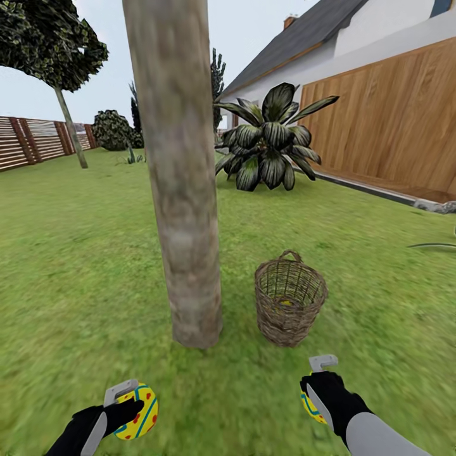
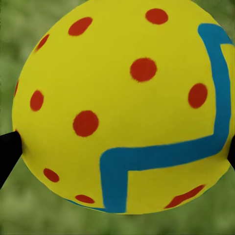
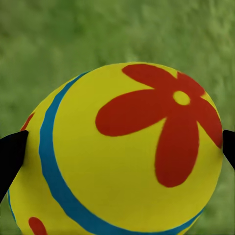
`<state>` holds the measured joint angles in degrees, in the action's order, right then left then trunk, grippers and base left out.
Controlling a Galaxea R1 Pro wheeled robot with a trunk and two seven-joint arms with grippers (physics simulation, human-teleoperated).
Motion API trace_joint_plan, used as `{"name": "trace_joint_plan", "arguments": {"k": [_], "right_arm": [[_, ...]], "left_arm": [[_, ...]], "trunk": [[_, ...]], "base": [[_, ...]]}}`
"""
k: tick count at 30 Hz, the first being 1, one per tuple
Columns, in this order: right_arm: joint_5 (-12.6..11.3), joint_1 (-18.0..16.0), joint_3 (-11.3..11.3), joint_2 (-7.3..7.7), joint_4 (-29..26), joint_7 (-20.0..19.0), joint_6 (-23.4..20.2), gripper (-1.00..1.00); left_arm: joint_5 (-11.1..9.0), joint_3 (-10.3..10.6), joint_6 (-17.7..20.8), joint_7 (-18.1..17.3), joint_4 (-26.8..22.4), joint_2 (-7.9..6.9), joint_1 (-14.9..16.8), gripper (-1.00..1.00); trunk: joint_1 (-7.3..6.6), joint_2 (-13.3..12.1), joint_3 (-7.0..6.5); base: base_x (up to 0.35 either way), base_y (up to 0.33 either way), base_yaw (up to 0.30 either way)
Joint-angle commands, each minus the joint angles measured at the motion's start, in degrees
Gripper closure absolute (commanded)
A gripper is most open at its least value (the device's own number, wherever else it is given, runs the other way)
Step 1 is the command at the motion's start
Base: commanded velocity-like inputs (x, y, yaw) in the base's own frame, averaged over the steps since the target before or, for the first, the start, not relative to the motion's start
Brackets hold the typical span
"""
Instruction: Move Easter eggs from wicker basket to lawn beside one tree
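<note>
the dotted egg [image 1: 140, 413] sits between the fingers of the left gripper [image 1: 130, 405], low at the left of the head view, above the lawn [image 1: 76, 266]. in the left wrist view this dotted egg [image 2: 122, 105] is yellow with red dots and a blue stepped stripe; a black fingertip [image 2: 9, 152] presses its one side and another dark tip shows at the opposite edge. left jaws: closed onto the egg as far as its width allows, holding it clear of the grass.

the flower egg [image 1: 310, 406] is clamped in the right gripper [image 1: 315, 399], low at the right of the head view, mostly hidden behind the black finger. in the right wrist view the flower egg [image 3: 117, 152] is yellow with a red flower that has a yellow centre, plus a blue band; black fingertips [image 3: 11, 154] touch it on both sides. right jaws: closed onto the egg at about its width. blurred green grass lies behind it.

the wicker basket [image 1: 290, 299] stands upright on the lawn beyond the right gripper, well apart from it. a small yellow patch shows through the weave, low inside; i cannot tell for sure what it is. just beside the basket, on its left, stands the tree [image 1: 180, 190], its trunk rising out of frame, roughly midway between the two grippers and farther off.

farther out: a broad-leaved shrub [image 1: 269, 142], a wooden wall [image 1: 386, 120] under a white house [image 1: 373, 38], a slat fence [image 1: 35, 139] and a thin-trunked tree [image 1: 60, 57].

no readable writing or labels anywhere.
</note>
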<state>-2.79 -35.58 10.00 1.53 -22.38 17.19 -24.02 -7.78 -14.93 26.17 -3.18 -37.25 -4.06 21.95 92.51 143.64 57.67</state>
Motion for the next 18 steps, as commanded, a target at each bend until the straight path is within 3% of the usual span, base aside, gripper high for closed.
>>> {"name": "trace_joint_plan", "arguments": {"k": [1,15,18], "right_arm": [[-0.3,0.0,0.5,0.05,-0.1,0.3,-0.4,1.00],[-0.3,0.0,0.5,-0.02,0.4,0.2,-0.4,1.00],[-0.2,0.0,1.1,-1.13,4.8,0.3,3.3,1.00]], "left_arm": [[-0.4,-0.2,0.4,-0.2,-0.1,0.02,0.0,1.00],[-0.3,-0.2,0.3,-0.2,0.8,0.26,0.0,1.00],[-0.4,-0.3,0.2,-0.2,1.5,0.12,0.0,1.00]], "trunk": [[0.01,0.0,0.28],[0.37,0.2,3.39],[0.45,0.3,4.05]], "base": [[0.000,0.000,0.000],[0.000,0.000,0.000],[0.000,0.000,0.000]]}}
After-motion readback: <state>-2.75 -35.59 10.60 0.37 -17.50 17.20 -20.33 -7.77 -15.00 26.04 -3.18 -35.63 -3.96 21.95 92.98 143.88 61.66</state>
